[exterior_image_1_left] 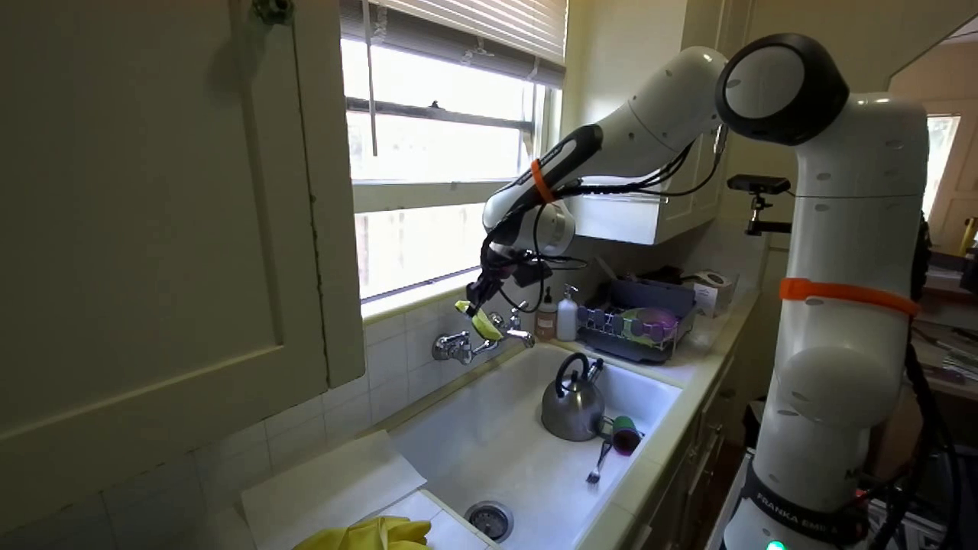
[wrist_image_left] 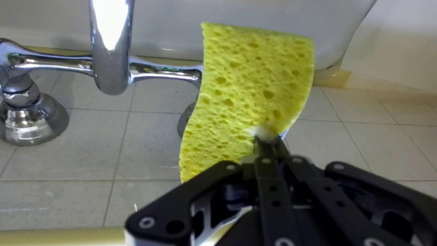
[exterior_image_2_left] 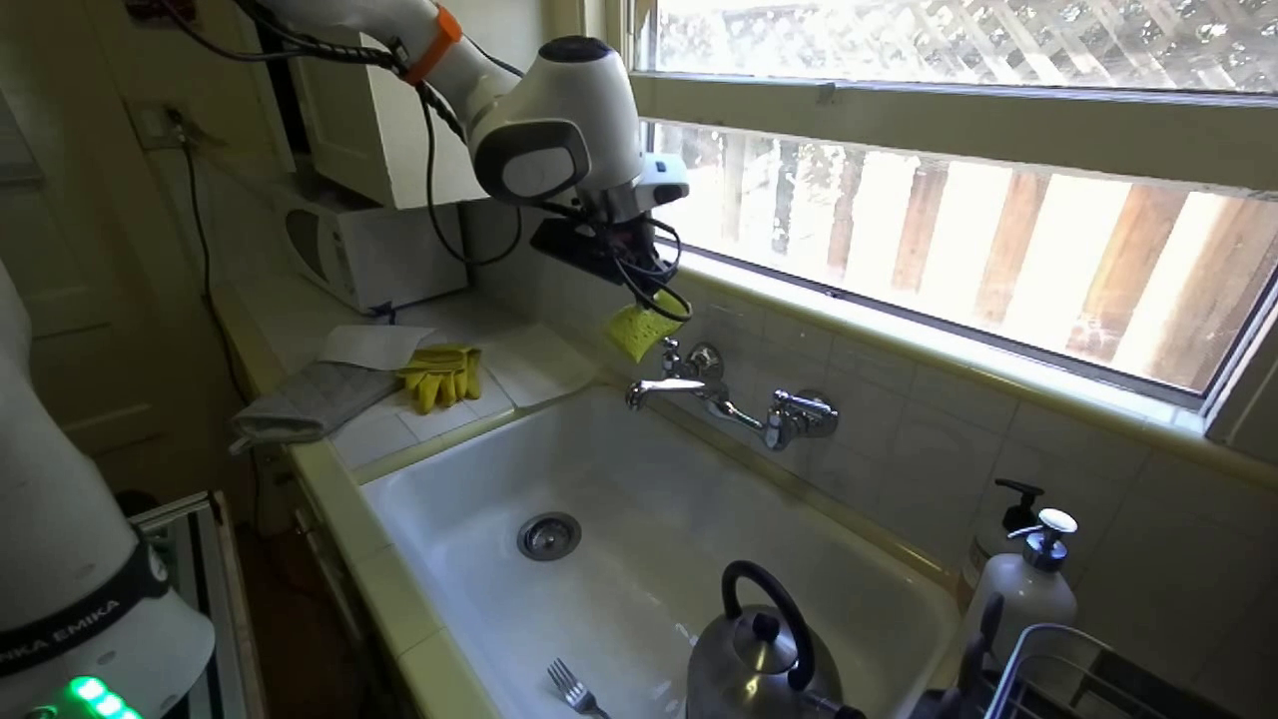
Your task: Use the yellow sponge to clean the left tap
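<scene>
My gripper [wrist_image_left: 265,138] is shut on the yellow sponge [wrist_image_left: 249,85], which hangs bent from the fingertips. The sponge also shows in both exterior views [exterior_image_1_left: 486,325] [exterior_image_2_left: 637,332]. The chrome left tap [exterior_image_2_left: 705,361] is on the tiled wall, on the drain side of the faucet; it also shows in an exterior view [exterior_image_1_left: 452,347]. My gripper [exterior_image_2_left: 651,300] holds the sponge just above and beside this tap; whether they touch I cannot tell. In the wrist view the sponge hides most of that tap, and only the edge of its base [wrist_image_left: 186,118] shows.
The faucet spout [exterior_image_2_left: 667,387] and right tap [exterior_image_2_left: 799,417] are close by. The window sill [exterior_image_1_left: 416,294] runs above. A kettle [exterior_image_1_left: 573,405], cup [exterior_image_1_left: 625,435] and fork [exterior_image_1_left: 600,462] lie in the sink [exterior_image_2_left: 449,509]. Soap bottles [exterior_image_2_left: 1028,579] and yellow gloves [exterior_image_2_left: 441,374] flank it.
</scene>
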You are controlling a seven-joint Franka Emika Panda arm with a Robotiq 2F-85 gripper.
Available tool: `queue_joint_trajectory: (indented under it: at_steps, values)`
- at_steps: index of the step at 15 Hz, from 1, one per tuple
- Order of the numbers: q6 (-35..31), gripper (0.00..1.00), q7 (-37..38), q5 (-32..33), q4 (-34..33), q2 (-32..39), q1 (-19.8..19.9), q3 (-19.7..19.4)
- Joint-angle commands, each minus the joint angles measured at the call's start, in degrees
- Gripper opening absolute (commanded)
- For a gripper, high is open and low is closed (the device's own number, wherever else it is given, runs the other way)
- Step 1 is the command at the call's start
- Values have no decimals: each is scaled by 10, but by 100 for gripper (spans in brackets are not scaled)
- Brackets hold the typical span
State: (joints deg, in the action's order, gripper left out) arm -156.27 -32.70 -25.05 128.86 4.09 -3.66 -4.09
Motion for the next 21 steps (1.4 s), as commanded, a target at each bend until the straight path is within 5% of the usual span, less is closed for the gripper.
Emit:
queue_joint_trajectory:
  at_steps: [1, 11, 12, 15, 21]
  values:
    - [-17, 1, -38, -29, -29, 36, 2, 6]
    - [-20, 1, -39, -22, -70, 89, -1, 20]
    - [-23, 1, -25, -5, -73, 93, 33, 57]
    - [-27, 1, -23, 1, -80, 104, 48, 85]
    - [-27, 1, -11, 28, -81, 108, 63, 107]
